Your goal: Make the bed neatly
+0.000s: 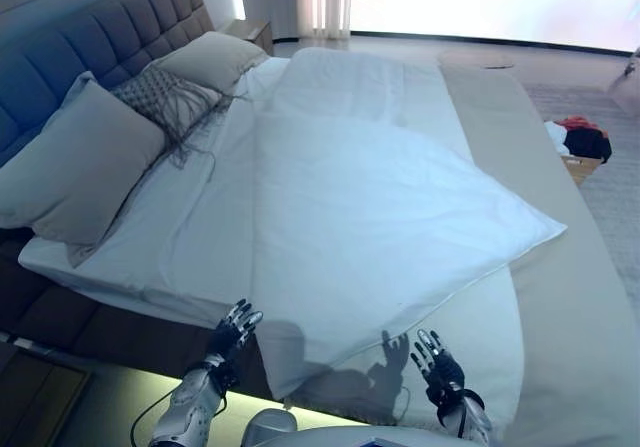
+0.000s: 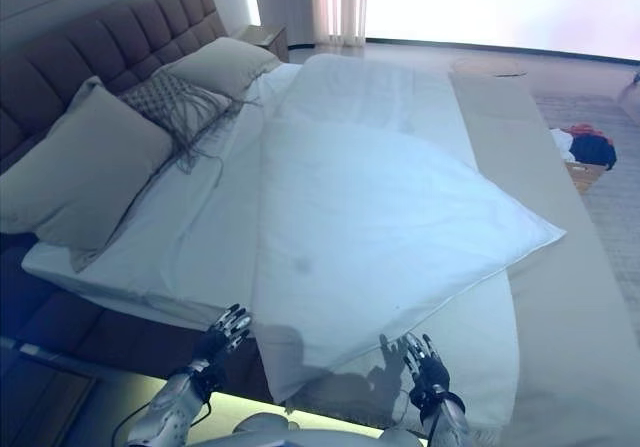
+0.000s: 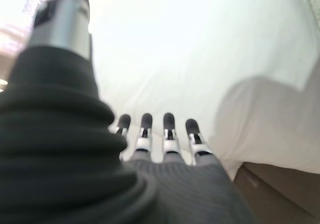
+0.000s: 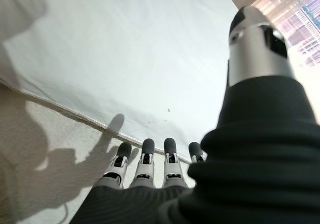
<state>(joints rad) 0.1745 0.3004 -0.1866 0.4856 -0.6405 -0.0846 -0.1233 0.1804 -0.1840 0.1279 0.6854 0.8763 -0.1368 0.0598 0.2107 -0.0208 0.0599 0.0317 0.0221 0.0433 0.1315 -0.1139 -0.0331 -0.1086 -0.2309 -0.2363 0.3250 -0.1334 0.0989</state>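
Both hands open: left hand, right hand, seemingly clear of duvet edge.

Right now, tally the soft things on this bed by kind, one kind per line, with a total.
Plain beige pillows: 2, one near, one far
Patterned fringed cushion: 1
White duvet, lying askew: 1
Total: 4

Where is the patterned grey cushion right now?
In the left eye view the patterned grey cushion sits upper left, against the headboard, between two plain pillows.
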